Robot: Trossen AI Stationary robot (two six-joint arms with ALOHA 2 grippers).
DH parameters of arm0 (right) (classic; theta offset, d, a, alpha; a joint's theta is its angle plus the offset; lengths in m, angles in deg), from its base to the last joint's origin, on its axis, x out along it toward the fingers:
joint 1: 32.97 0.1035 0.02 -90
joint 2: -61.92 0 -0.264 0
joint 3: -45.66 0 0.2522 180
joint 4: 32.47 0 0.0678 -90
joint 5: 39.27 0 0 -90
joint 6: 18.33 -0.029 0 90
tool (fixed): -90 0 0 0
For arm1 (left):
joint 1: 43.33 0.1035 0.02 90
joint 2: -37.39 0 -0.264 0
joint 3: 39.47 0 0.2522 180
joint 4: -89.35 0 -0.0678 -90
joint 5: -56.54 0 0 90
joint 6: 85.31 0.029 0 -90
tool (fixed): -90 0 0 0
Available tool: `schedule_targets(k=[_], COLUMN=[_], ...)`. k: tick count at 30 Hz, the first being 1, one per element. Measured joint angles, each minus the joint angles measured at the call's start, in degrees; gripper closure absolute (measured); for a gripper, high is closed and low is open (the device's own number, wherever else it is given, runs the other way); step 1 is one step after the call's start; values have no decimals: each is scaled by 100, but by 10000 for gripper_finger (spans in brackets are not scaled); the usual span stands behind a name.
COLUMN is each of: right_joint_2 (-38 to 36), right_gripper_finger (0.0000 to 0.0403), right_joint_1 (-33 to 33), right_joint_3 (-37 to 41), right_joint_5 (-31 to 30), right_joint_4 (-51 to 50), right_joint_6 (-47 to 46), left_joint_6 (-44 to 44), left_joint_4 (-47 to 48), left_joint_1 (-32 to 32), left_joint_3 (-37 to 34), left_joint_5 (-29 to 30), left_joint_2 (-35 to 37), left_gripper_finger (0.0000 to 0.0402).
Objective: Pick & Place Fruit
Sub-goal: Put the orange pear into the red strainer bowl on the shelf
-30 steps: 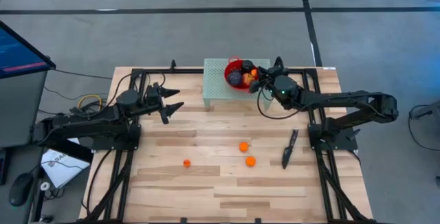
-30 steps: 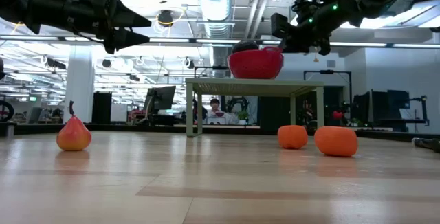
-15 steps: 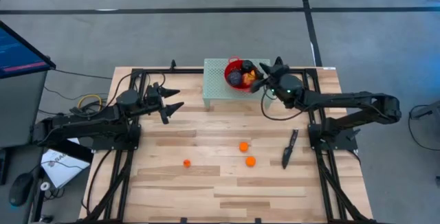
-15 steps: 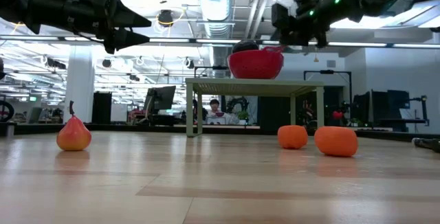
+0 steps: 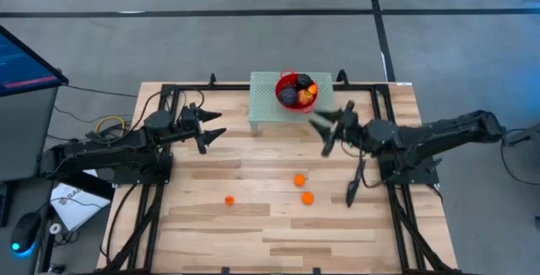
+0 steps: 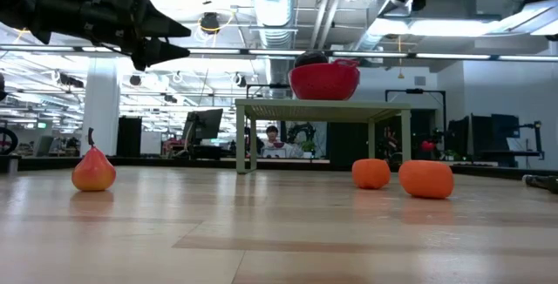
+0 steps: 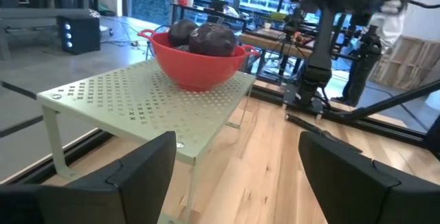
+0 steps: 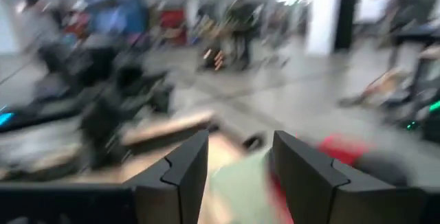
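The red bowl (image 5: 295, 92) stands on a pale green perforated stand (image 5: 266, 106) at the table's far side. It holds dark purple fruits (image 7: 206, 38) and an orange one (image 5: 310, 89). Three small orange fruits lie on the wood: two close together (image 5: 299, 180) (image 5: 307, 197) and one farther left (image 5: 229, 200), which looks pear-shaped (image 6: 93, 170) in the low view. My right gripper (image 5: 323, 134) is open and empty, in the air in front of the stand, above the table. My left gripper (image 5: 213, 128) is open, hovering left of the stand.
A long black object (image 5: 354, 182) lies on the table by the right arm's base. The stand's thin legs (image 6: 241, 140) rest on the wood. Bare wood stretches along the near edge (image 5: 278, 241). A person (image 6: 275, 133) sits far behind the table.
My right gripper has pulled back from beside the bowl, swinging toward the table's near edge and a little left, and has risen; its wrist view is smeared by the motion. The bowl and the fruits on the table have stayed put.
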Motion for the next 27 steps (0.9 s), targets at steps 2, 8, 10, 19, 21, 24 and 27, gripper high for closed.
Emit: schedule_targets(k=[2,8,10,19,21,24,27], right_joint_2=[71,657,938,2053,2158,2251,2257], right_gripper_finger=[248,257,257,245,244,243,246], right_joint_1=[340,955,1008,584,439,273,175], right_joint_3=[0,2,2,2,2,2,2], right_joint_5=[0,348,415,424,426,440,442], right_joint_4=[-428,-921,-891,-325,-291,-247,-100], right_joint_6=[-402,-1666,-1973,-2141,-2127,-2125,-2121], left_joint_6=[0,0,1,434,460,753,1071], left_joint_4=[16,101,308,1534,1584,1884,2060], left_joint_1=[0,2,2,-796,-1347,-2244,-3083], left_joint_3=[0,0,0,0,0,0,0], left_joint_5=[-15,-242,-691,-2818,-2803,-2334,-1322], left_joint_2=[0,0,0,-2,-3,-176,-658], left_gripper_finger=[101,101,101,101,104,114,131])
